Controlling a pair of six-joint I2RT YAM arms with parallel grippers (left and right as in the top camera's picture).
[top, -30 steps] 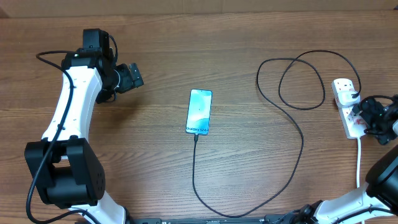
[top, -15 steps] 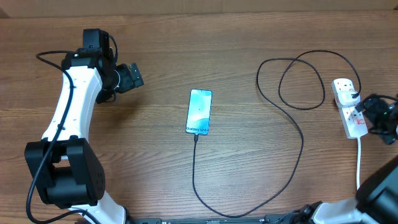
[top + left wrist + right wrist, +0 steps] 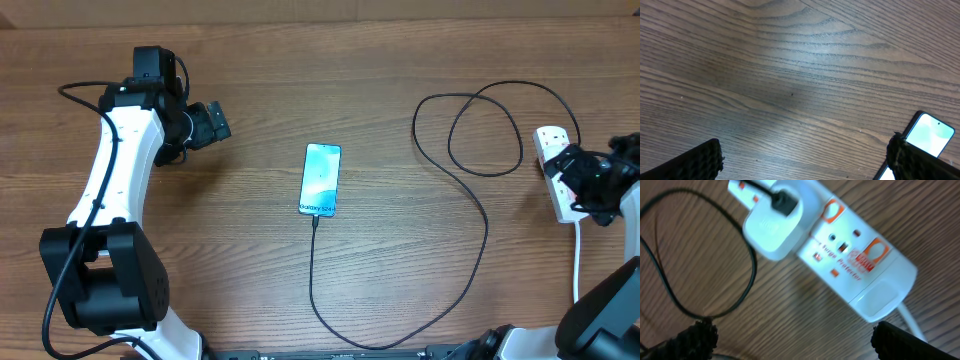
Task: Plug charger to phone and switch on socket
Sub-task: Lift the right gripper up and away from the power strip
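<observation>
The phone (image 3: 320,180) lies flat near the middle of the table (image 3: 400,60), screen up and lit, well apart from both arms. The charger (image 3: 487,230) reaches the phone's near short edge with its tip. The joint is too small to see, so I cannot tell if the tip sits fully inside. From there the cable bends right and makes one loop beside the socket (image 3: 562,205).

The socket is at the far right and only partly visible from overhead, because the right gripper (image 3: 575,178) hangs over its middle (only its two ends show). Its white cord (image 3: 578,260) leaves the near end and runs down until the arm hides it. In the right wrist view the socket is blurred. A white adapter (image 3: 772,227) is plugged in at one end with the black cable coming out of it. The red switches (image 3: 875,247) are seen, but their position (on or off) cannot be read. The right gripper's jaws stand wide apart above the socket and hold nothing; only the fingertips (image 3: 690,340) show, cut by the lower border.

The left gripper (image 3: 212,122) is at the far left, away from the phone, its jaws wide apart too and empty. In its wrist view one corner of the phone appears at the lower right, partly behind a fingertip.
</observation>
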